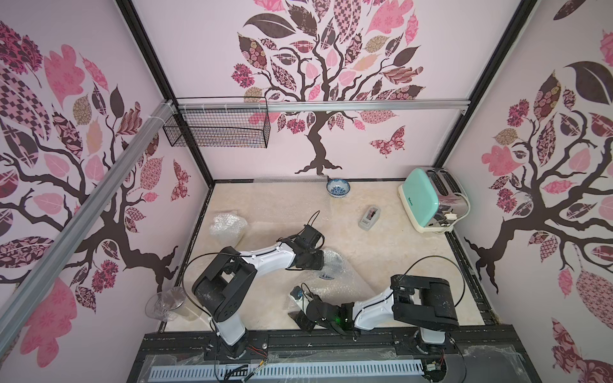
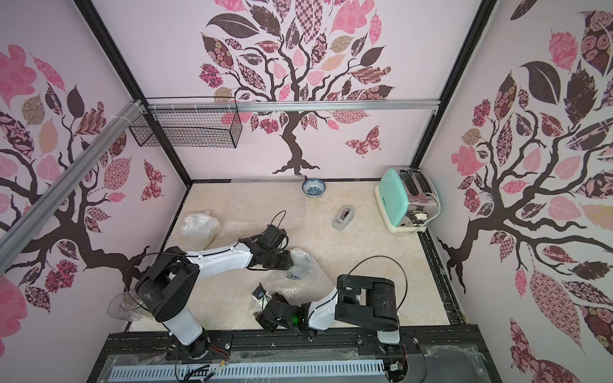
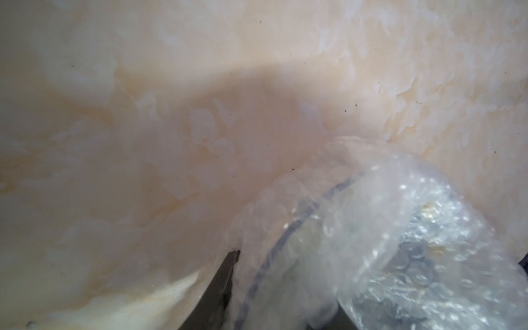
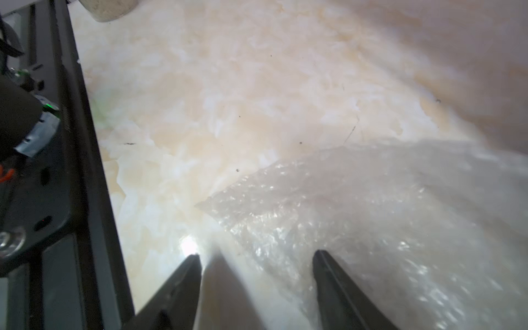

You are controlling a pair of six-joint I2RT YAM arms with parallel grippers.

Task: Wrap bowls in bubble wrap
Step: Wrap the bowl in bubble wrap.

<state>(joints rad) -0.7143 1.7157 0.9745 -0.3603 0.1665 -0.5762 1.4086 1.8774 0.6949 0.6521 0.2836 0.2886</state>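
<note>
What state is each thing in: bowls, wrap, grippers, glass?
Back bowl: upright, unwrapped.
Middle bowl: partly covered by sheet.
Sheet: partly folded over middle bowl.
Bundle: closed, contents hidden.
Left gripper: jaws part open at sheet.
Right gripper: jaws open.
Glass: upright.

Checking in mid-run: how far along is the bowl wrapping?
One bundle looks wrapped, contents hidden. In hand: the left tool is part open at the sheet over the second bowl; the right tool hangs open over its corner. Left: finishing this, then the bare bowl beside the spare sheet.
</note>
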